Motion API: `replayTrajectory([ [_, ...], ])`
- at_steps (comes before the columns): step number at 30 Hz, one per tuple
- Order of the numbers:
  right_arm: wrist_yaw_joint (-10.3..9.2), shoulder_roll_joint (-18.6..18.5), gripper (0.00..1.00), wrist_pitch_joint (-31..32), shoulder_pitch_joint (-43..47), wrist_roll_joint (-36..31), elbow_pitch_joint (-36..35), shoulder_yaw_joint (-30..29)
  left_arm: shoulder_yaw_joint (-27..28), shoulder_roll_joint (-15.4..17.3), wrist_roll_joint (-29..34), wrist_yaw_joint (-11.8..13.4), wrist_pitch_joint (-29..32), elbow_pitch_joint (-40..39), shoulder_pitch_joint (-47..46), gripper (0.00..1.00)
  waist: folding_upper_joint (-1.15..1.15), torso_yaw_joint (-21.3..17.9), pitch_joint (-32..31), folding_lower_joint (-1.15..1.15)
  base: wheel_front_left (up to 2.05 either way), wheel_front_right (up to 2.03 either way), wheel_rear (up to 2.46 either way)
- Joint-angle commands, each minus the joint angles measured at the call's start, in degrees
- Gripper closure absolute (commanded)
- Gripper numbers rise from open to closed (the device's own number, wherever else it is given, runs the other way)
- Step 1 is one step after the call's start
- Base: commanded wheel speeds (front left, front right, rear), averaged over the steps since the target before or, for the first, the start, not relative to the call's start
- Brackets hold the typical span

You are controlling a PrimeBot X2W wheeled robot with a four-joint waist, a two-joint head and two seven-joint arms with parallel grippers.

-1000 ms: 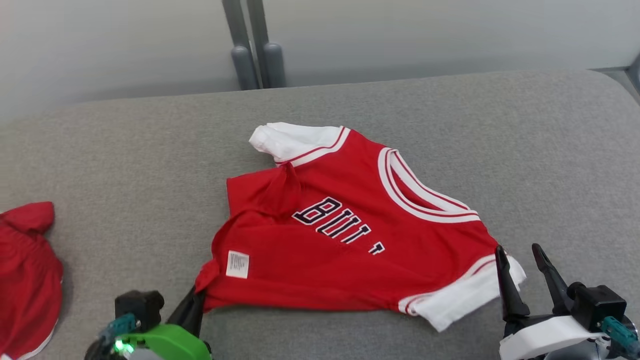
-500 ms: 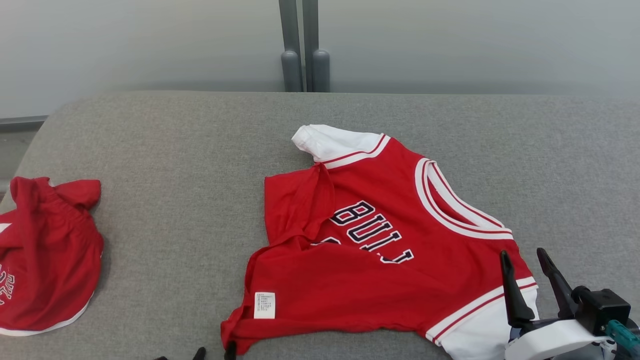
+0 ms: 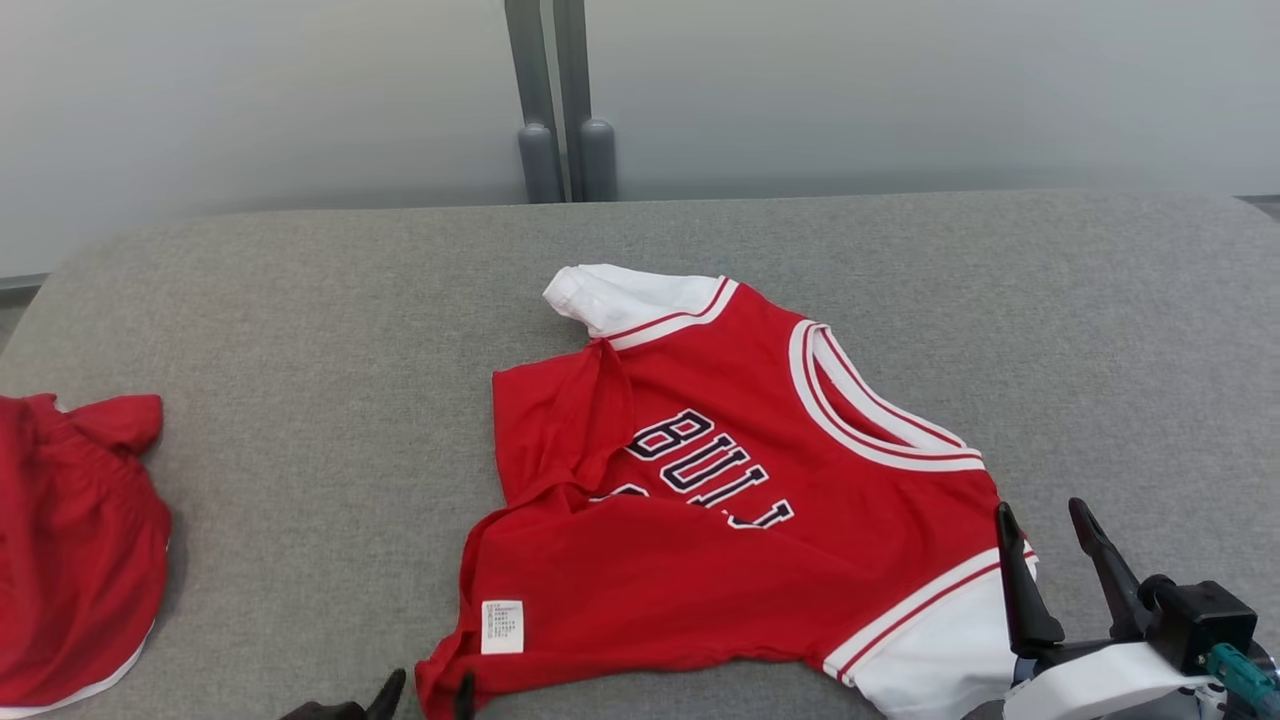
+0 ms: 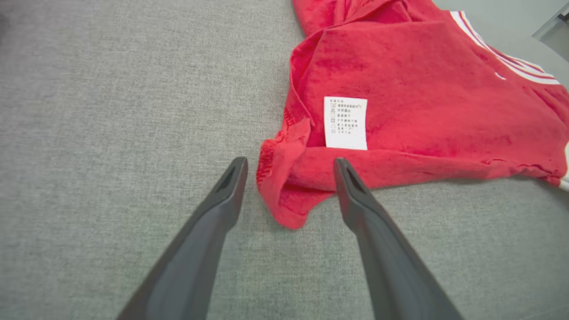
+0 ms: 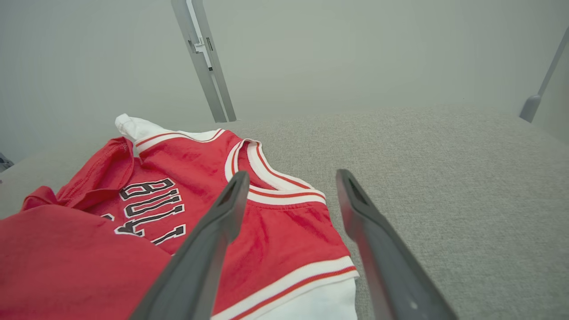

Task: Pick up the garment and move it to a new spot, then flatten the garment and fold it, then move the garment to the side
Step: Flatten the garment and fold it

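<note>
Two grippers: the left gripper (image 4: pixel 290 162) has its fingers wide apart, with the hem corner (image 4: pixel 284 200) lying loose between them and nothing pinched. The right gripper (image 3: pixel 1040 510) is just as wide and empty, and hovers at the near right sleeve (image 3: pixel 930 665).
Task's thing: the red jersey (image 3: pixel 720 520) lies mid-way across the grey upholstered surface (image 3: pixel 300 350), collar to the far right, hem to the near left.
Done, as I judge it: the jersey lies on the surface in no gripper, but the move to the side is still to come.
Step in hand: flattening, probably barely begun.
Left to do: the lower part is turned over onto the chest. It shows the inside with the care label (image 4: pixel 346 122) and hides part of the lettering (image 3: pixel 710 470). A ridge of cloth runs up toward the far sleeve (image 3: pixel 620 295). That flap needs spreading out, then the fold, then the move to the side.
Fabric: soft matte knit, slightly fuzzy close up, limp, bunching at the hem corner.
Trim: white collar (image 3: pixel 860 410) with red stripes; white sleeves edged with red and white bands.
Lettering: dark block letters outlined in white; whether stitched or printed I cannot tell.
Surface: coarse grey woven cloth, seemingly padded, rounded at the far corners.
Beside: a second red garment (image 3: pixel 80 540), crumpled, far to the left, well apart from the jersey.
Fingers: long, dark, tapering, smooth and hard.
</note>
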Motion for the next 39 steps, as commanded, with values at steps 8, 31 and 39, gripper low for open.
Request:
replayTrajectory([
  [8, 0.0, 0.9, 0.0, -0.2, 0.0, 0.2, -0.3, 0.1, 0.1, 3.7, 2.1, 4.6, 4.6, -4.0, -0.4, 0.67, 0.0, -2.1, 0.0, 0.0, 0.0, 0.0, 0.0],
  [31, 0.0, 1.0, 0.0, -0.2, -0.5, 0.3, 0.5, 0.4, -1.0, 8.6, 2.8, 6.8, 10.7, -14.1, 0.9, 0.0, 0.0, -1.1, -0.3, 0.0, 0.0, 0.0, 0.0],
  [39, 0.0, 0.7, 0.0, -0.2, -1.4, 0.4, 0.2, 1.0, -3.1, 8.7, 4.9, 8.5, 13.8, -12.7, -0.7, 0.0, 0.0, -2.6, 1.0, 0.0, 0.0, 0.0, 0.0],
])
